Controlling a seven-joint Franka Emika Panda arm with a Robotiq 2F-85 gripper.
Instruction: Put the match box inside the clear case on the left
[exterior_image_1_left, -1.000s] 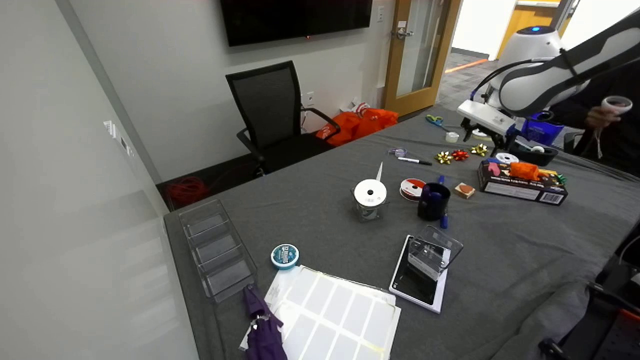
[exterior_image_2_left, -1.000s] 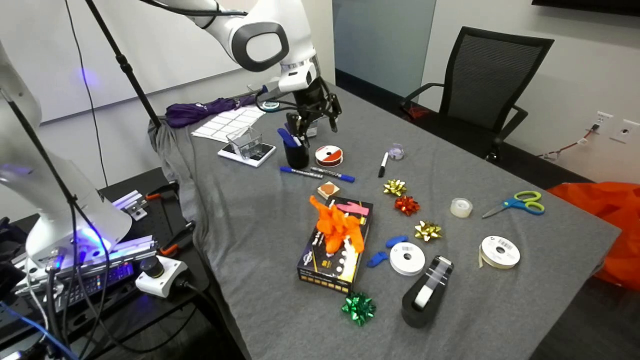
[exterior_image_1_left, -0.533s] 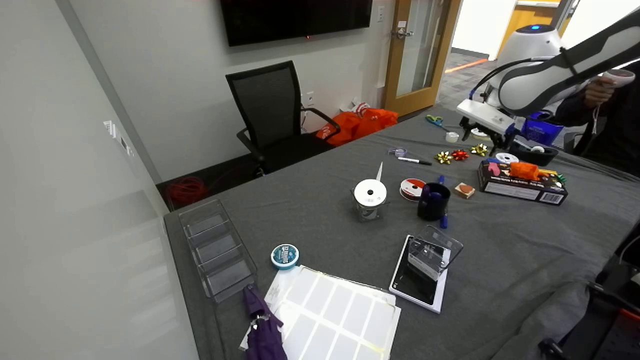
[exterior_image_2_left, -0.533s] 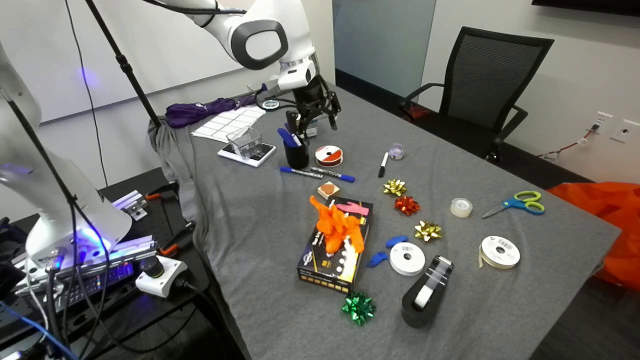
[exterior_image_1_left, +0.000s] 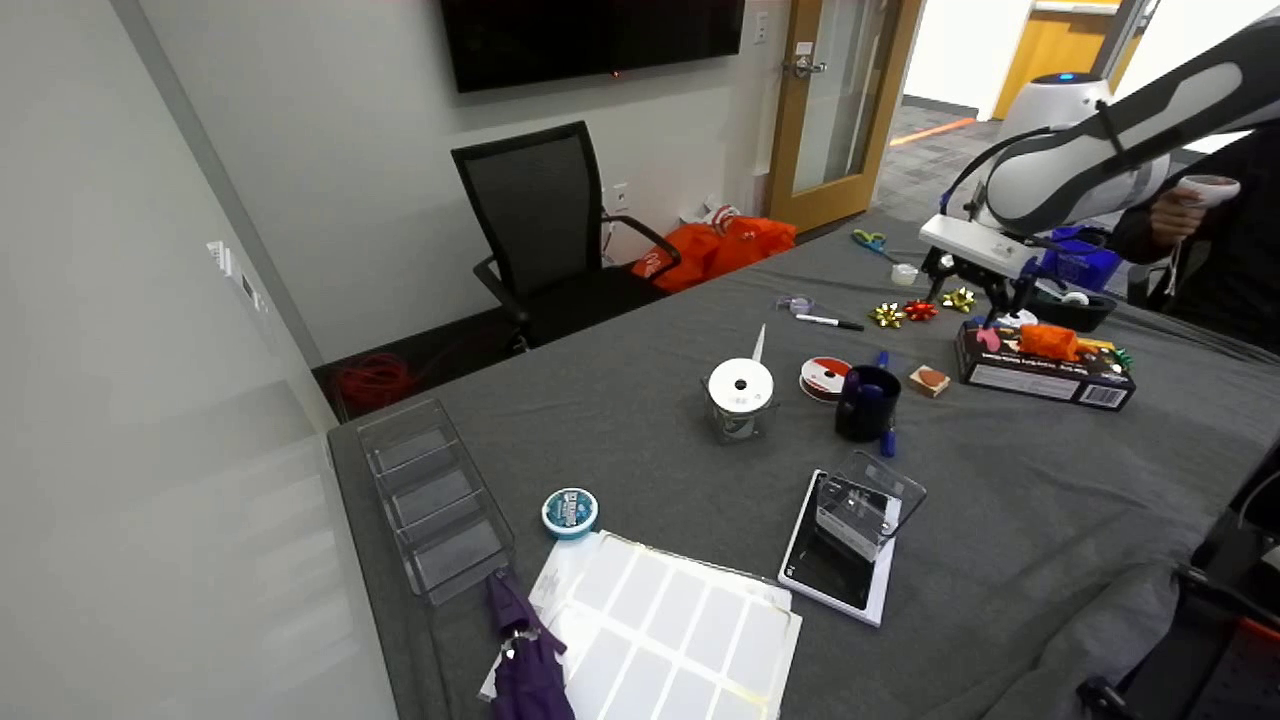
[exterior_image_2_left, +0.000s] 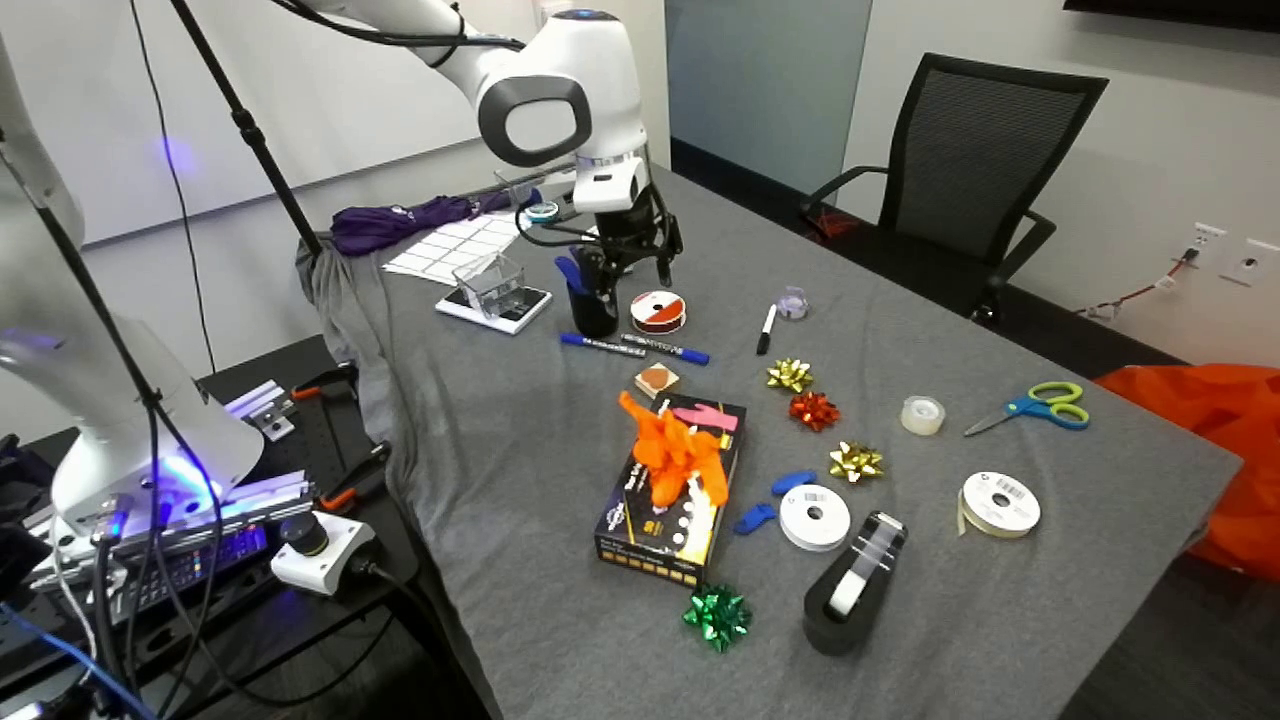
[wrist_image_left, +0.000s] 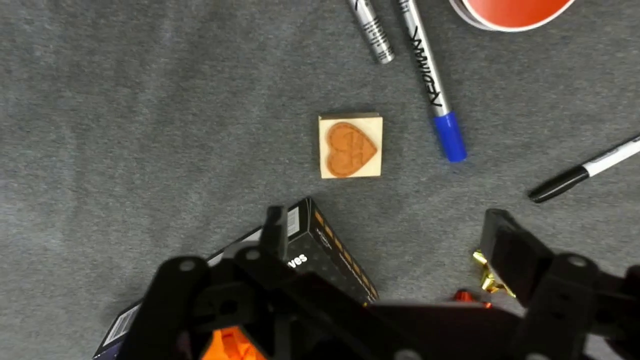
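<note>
Well to the left in an exterior view, a flat, divided clear case is seen on the table; it is judged the likelier goal, though a smaller clear box is found further right. Next along, a small wooden block with an orange heart is met, taken to be the match box and lying in neither. To its right, the gripper is held aloft: in the wrist view its fingers are spread, nothing being held, and the block is framed ahead of the tips, slightly left of the gap's middle. No long axis is shown by its nearly square top; its sides are roughly lined up with the fingers, so a forward shift and lowering, rather than a turn, should be needed.
</note>
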